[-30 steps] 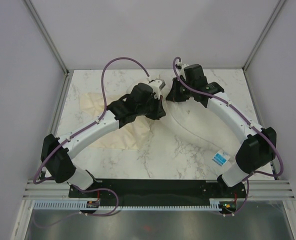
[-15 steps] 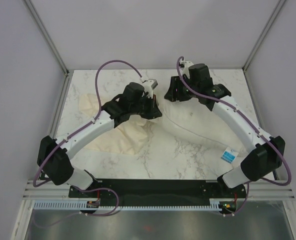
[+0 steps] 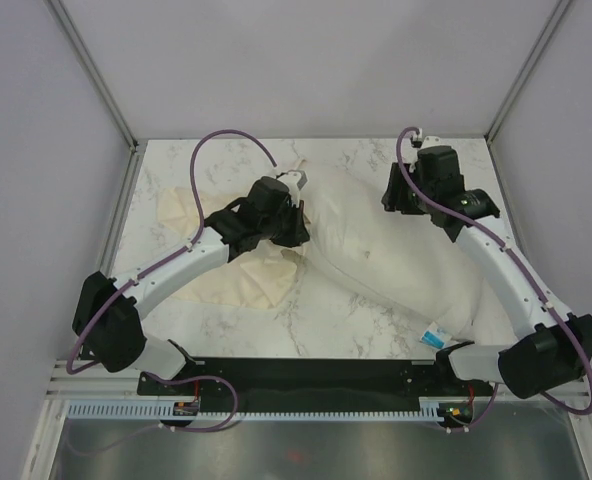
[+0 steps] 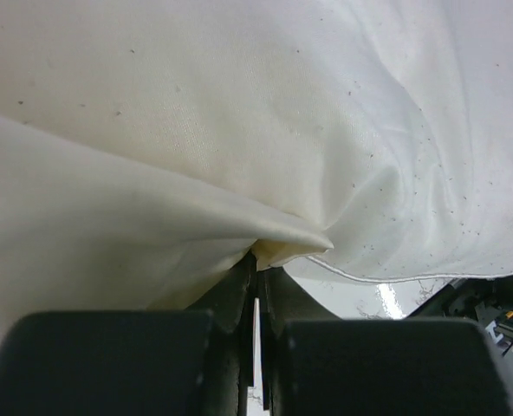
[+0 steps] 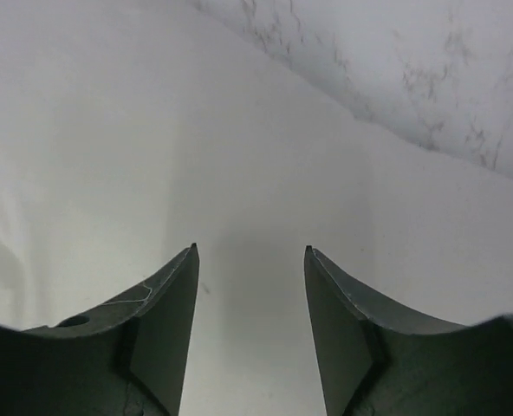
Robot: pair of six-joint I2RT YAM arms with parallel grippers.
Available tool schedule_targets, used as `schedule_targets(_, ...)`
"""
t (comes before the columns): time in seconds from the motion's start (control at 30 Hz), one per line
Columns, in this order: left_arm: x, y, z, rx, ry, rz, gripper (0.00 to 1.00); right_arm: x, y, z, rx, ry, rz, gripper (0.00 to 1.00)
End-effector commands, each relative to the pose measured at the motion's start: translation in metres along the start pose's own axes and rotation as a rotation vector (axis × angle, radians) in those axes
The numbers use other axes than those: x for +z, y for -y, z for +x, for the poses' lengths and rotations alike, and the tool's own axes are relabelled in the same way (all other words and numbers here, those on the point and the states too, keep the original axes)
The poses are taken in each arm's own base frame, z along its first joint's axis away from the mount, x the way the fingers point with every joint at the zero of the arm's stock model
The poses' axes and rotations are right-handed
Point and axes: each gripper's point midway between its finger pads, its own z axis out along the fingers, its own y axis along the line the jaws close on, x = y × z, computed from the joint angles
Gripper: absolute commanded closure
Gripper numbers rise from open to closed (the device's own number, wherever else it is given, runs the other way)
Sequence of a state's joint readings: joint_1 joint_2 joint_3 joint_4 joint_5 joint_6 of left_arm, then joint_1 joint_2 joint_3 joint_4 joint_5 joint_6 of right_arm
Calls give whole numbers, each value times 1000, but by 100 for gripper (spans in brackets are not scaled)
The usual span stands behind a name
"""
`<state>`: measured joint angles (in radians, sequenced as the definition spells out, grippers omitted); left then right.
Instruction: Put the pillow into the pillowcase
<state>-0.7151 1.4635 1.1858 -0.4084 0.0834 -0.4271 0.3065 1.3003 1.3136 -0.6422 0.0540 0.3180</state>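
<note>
The plump white pillow [image 3: 396, 250] lies slanted across the table's middle and right, its blue tag [image 3: 436, 333] near the front. The limp cream pillowcase [image 3: 241, 280] is spread at the left under my left arm. My left gripper [image 3: 294, 232] is at the pillow's left end, shut on a fold of the pillow [image 4: 278, 251]; in the left wrist view the left gripper [image 4: 258, 264] has cloth filling the space above it. My right gripper [image 3: 392, 200] hovers open over the pillow's far end. In the right wrist view the right gripper [image 5: 250, 251] holds nothing, with pillow cover [image 5: 152, 130] beneath.
The marble table [image 3: 326, 320] is walled by a metal frame and grey panels on three sides. The arm bases stand on a black rail [image 3: 306, 375] at the near edge. Purple cables loop above both arms.
My right gripper has opened, let go of the pillow and drawn away to the right. The pillow has dropped and spread out flatter. My left gripper stays shut on the pillow, shifted slightly left.
</note>
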Motion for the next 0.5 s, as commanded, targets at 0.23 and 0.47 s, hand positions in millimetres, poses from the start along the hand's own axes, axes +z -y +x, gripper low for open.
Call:
schedule_targets(0.23,21,37,34,109,-46,143,98,45,-89,130,-66,-222,-228,62)
schedule_targets(0.47,-8,85,44,267,-38,155,73,70,-76,142,-85,-216,-121,64)
